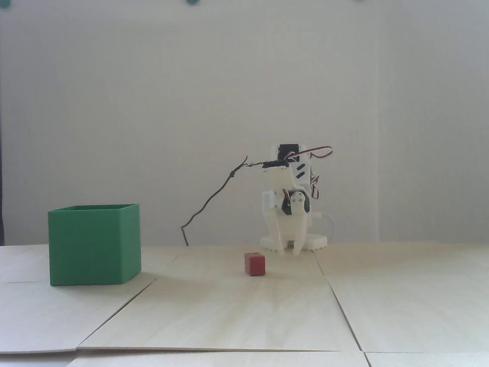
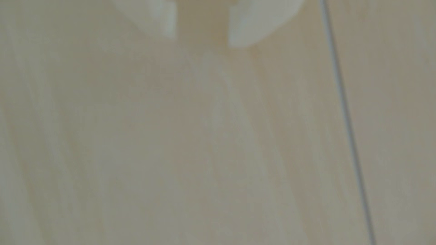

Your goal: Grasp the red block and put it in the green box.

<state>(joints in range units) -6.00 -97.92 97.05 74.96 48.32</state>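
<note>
Arm folded low — gripper (image 1: 289, 253) tips down, parted, empty.

bare surface (image 1: 237, 314) between red block (image 1: 255, 264) and green box (image 1: 94, 245), box top open, nothing blocking above block
</note>
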